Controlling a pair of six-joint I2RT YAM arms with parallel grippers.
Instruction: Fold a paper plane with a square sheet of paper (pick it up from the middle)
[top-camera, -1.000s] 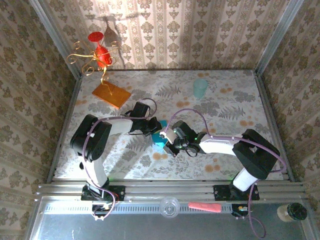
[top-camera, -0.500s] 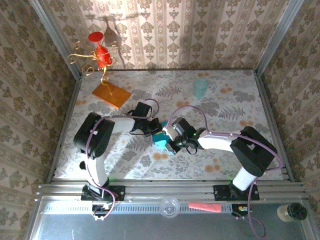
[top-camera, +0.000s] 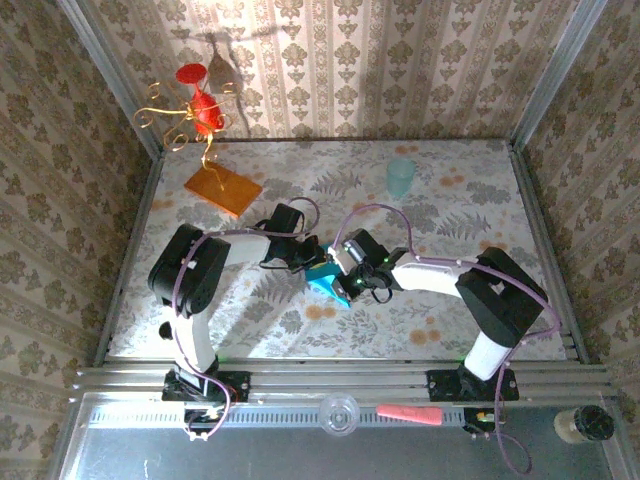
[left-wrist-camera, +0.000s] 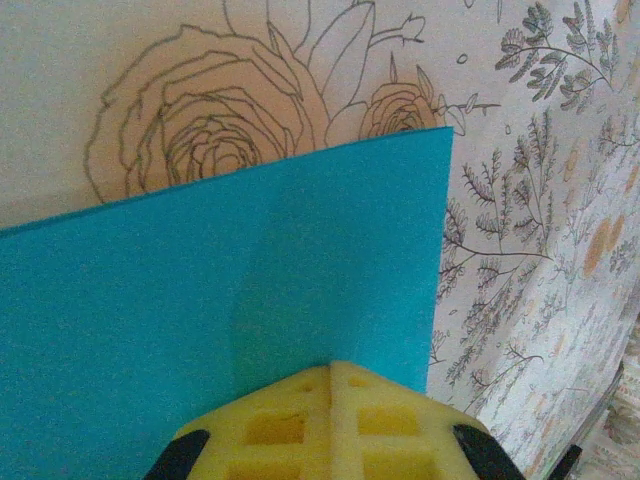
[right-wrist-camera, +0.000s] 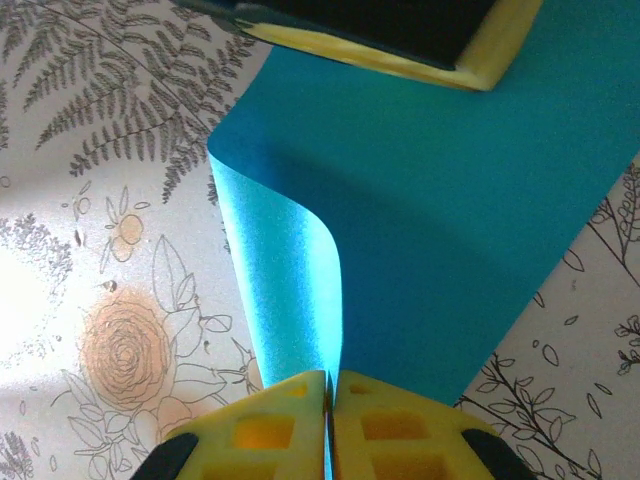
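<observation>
From above, just a small teal wedge of the square sheet of paper (top-camera: 322, 285) near the middle of the table (top-camera: 480, 200), caught between left gripper (top-camera: 312, 262) and right gripper (top-camera: 338, 282). Closer in on the left wrist: yellow pads (left-wrist-camera: 290, 430) clamped shut on one broad, flat face of the sheet, with a faint vertical crease above them. On the right wrist: pads (right-wrist-camera: 270, 430) nearly closed on a curled-over flap, with the other arm's yellow pad at the sheet's far edge.
</observation>
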